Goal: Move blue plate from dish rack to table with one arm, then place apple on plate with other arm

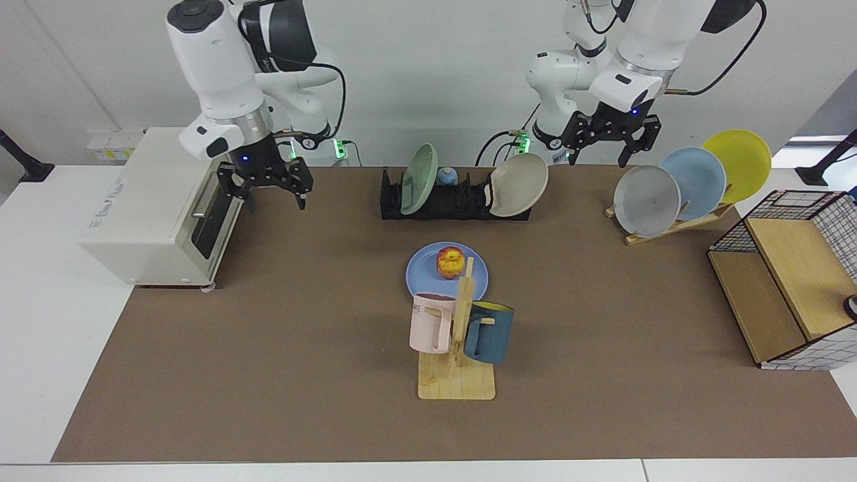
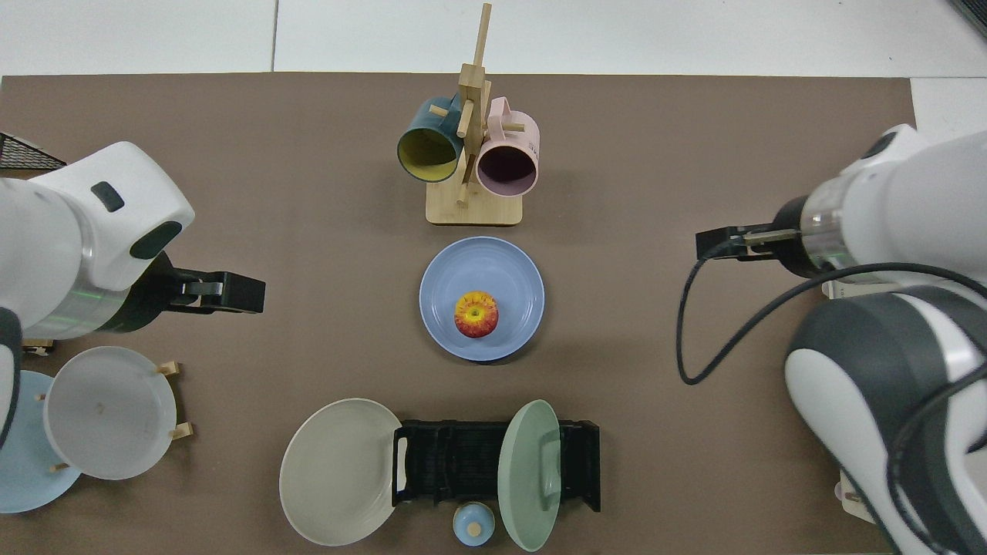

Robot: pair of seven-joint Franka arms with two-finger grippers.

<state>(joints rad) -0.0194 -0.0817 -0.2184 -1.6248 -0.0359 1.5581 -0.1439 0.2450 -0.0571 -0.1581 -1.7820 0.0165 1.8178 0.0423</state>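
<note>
You've got the blue plate (image 1: 428, 275) lying flat on the table (image 1: 268, 375), mid-mat, between the dish rack (image 1: 455, 201) at the back edge and the wooden mug stand (image 1: 457, 381) toward the front edge. The apple (image 1: 450, 262) sits on the plate, roughly at its centre in the top view (image 2: 476, 314); nothing is gripping it.

Your right gripper (image 1: 266, 191) hangs in the air in front of the toaster oven (image 1: 161, 207) near the table's back corner on that side, fingers apart and empty. In the top view it is the black tip (image 2: 713, 244) well apart from the plate.

Your left gripper (image 1: 610, 144) hangs above the back edge, between the dish rack and the wooden plate rack (image 1: 676, 224), fingers spread, holding nothing. The top view shows it as a black block (image 2: 231, 293) near the grey plate (image 2: 108, 412).

The dish rack holds a pale green plate (image 1: 418, 179) upright at one end and a beige plate (image 1: 519, 185) leaning at the other. The wooden rack carries grey, sky-blue plate (image 1: 696, 179) and yellow plate (image 1: 740, 161). A pink mug (image 1: 430, 323) and a dark teal mug (image 1: 489, 333) hang on the stand. A wire basket (image 1: 797, 281) sits at the far side edge.
</note>
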